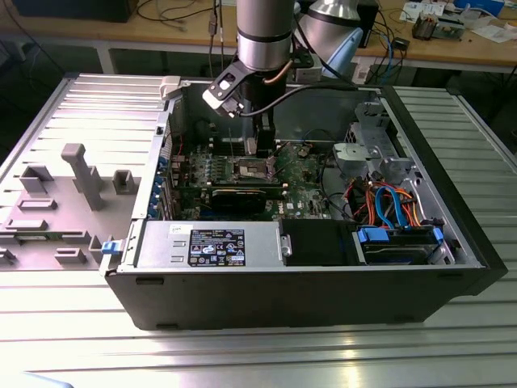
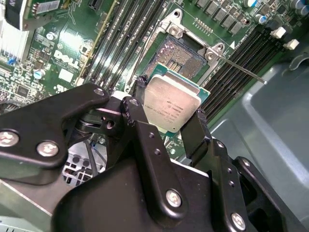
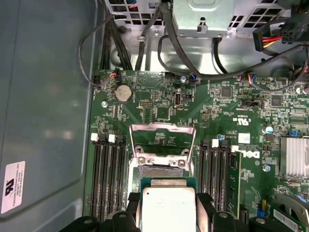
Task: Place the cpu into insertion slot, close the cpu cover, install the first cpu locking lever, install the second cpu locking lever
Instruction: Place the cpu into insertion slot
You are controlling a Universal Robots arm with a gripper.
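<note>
Hand [image 2: 167, 107] clamped on cpu [image 3: 168, 209], held close to slot [image 2: 181, 55]; cover [image 3: 162, 129] tilted up beyond it; memory slots [image 3: 108, 179] flank both sides; thin lever [image 2: 241, 70] juts out beside.

cpu [image 3: 168, 209]: the near edge is cut off by the first wrist view's border; both sides sit partly behind the black fingers [image 3: 205, 211].
insertion slot [image 2: 179, 54]: the near corner is hidden behind the cpu in both wrist views; the contacts are too fine to tell.
gripper [image 2: 168, 105]: the body is cut off by the second wrist view's border.
robot arm [image 1: 262, 32]: the upper part is cut off in the exterior view.
motherboard [image 1: 303, 174]: the socket area is too small to tell in the exterior view.
white label [image 3: 12, 186]: close to the border.
heat sink [image 3: 295, 155]: cut by the border.
</note>
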